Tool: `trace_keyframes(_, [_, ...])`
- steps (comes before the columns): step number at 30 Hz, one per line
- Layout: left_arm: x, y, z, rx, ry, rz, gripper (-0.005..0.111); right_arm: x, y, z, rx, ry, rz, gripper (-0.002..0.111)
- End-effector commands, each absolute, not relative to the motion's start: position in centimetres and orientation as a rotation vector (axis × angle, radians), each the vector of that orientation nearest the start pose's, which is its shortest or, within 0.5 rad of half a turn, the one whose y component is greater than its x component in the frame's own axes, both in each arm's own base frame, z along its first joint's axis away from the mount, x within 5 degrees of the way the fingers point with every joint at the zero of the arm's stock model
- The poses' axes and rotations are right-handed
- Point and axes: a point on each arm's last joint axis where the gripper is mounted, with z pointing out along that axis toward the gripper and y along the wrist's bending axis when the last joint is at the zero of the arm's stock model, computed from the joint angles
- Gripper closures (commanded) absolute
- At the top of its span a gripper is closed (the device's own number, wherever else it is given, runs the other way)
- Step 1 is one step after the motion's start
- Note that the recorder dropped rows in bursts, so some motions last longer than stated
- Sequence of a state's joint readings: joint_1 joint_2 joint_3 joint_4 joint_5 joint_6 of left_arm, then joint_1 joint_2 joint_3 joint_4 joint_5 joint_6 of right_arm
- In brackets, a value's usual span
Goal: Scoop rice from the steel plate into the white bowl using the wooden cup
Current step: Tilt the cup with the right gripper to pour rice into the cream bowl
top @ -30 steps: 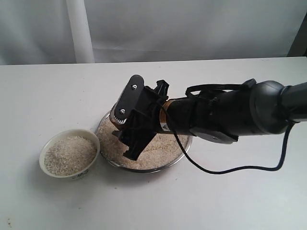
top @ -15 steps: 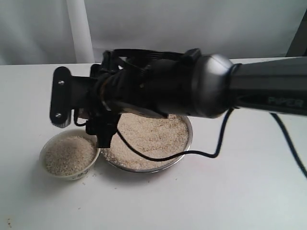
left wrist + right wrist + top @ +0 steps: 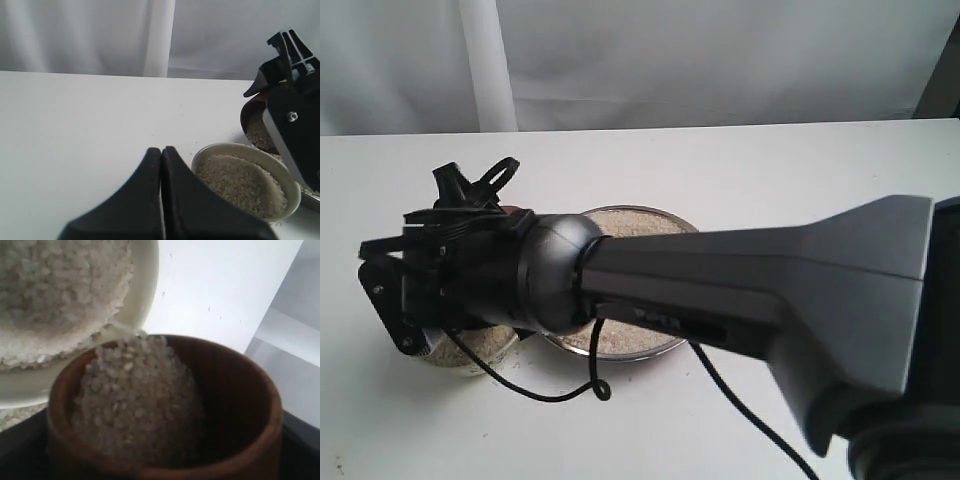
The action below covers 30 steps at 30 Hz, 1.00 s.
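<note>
The wooden cup (image 3: 240,390) is held in my right gripper (image 3: 425,290) and tilts over the white bowl (image 3: 145,290). Rice (image 3: 135,395) fills the cup's low side and spills over its lip into the bowl's heap of rice (image 3: 50,290). In the exterior view the right arm reaches across and covers most of the bowl (image 3: 470,352). The steel plate (image 3: 665,215) with its rice (image 3: 630,225) shows behind the arm. My left gripper (image 3: 161,151) is shut and empty, low over the table beside the bowl (image 3: 240,150).
A black cable (image 3: 570,385) hangs from the right arm onto the white table (image 3: 770,170). A few stray grains (image 3: 190,155) lie near the bowl. A white curtain and pole (image 3: 485,65) back the table.
The right arm has swung left from the steel plate to over the white bowl, carrying the wooden cup, and now hides most of the bowl in the exterior view.
</note>
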<state>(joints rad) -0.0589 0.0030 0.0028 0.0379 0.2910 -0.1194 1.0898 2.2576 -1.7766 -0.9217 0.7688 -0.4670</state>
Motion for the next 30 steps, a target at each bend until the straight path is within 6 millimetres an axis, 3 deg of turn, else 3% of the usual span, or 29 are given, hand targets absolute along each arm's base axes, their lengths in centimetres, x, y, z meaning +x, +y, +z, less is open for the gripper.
trace_keyframes(1, [5.46,-0.26,18.74,-0.032,1.770,-0.103,0.107,27.23,41.98,18.18,-2.141,1.091,-0.930,0.108])
trace_keyframes(30, [5.46,-0.26,18.74,-0.032,1.770,-0.103,0.107,26.52,42.73,18.89,-2.204,0.837,-1.099,0.108])
